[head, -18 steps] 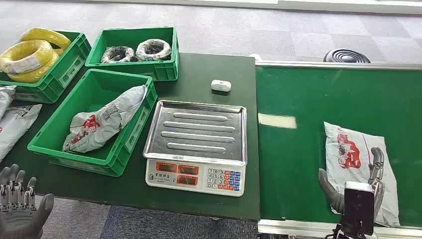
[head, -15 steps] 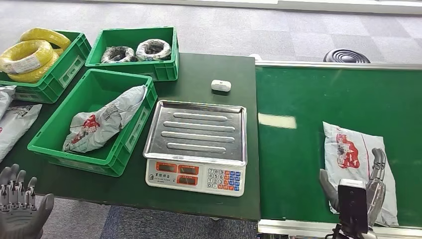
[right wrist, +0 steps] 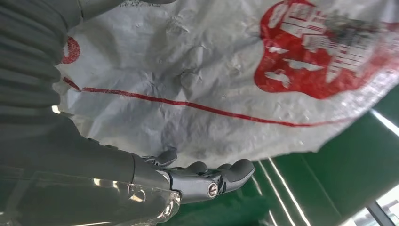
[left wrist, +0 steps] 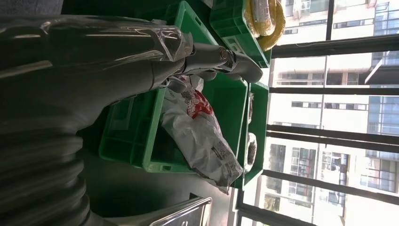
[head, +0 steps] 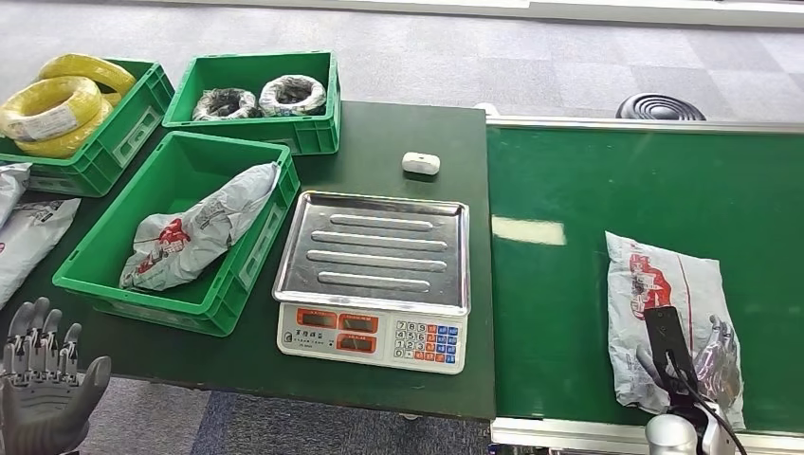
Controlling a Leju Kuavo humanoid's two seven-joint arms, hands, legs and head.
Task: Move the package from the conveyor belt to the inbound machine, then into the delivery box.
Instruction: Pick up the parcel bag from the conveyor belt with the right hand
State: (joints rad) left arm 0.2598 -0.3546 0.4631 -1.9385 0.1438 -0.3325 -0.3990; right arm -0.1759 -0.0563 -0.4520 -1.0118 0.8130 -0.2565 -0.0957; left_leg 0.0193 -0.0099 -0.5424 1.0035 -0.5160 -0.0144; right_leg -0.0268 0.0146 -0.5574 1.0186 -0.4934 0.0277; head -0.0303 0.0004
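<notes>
Right hand sits on the near end of the grey poly mailer lying on the green conveyor belt — fingers draped over it, can't tell if it's gripped. Left hand hangs off the table's near edge, fingers spread, empty — the scale stands bare.

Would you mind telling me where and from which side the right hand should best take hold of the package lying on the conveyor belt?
Probably the near end of the package, approached from above on the robot's side. It lies flat and crumpled on the conveyor belt, so a loose fold at that end offers something to pinch. The right hand is already over that end, the part nearest the robot.
</notes>
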